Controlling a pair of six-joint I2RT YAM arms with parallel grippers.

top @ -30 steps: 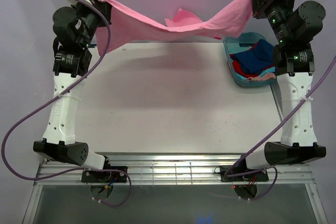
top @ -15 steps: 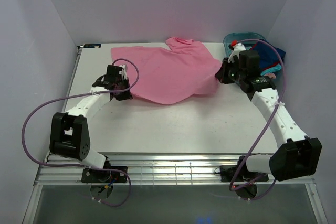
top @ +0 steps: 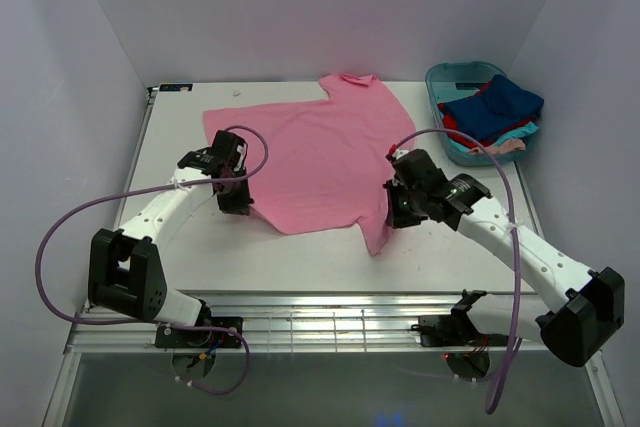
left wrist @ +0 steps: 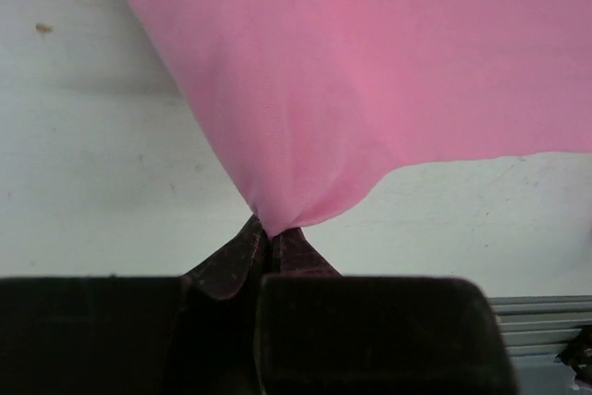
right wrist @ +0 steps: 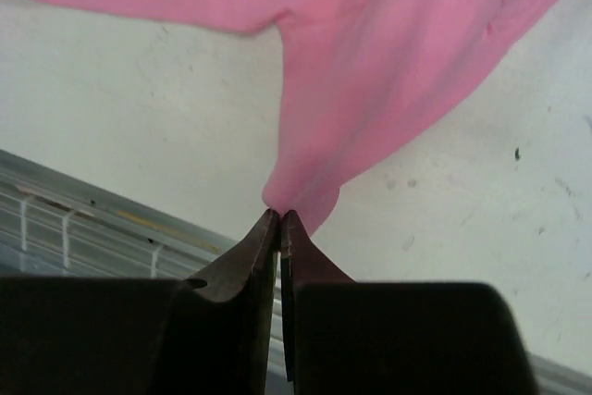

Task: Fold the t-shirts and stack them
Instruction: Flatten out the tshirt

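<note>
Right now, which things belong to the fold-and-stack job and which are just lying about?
Job: pink shirt, spread on the table, pinched by left gripper and right gripper; piled shirts in the tub, blue on top.
Lying about: the tub itself.

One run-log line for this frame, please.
pink t-shirt: spread on table, unfolded | left gripper: shut on its edge | right gripper: shut on its edge | tub: other shirts inside
</note>
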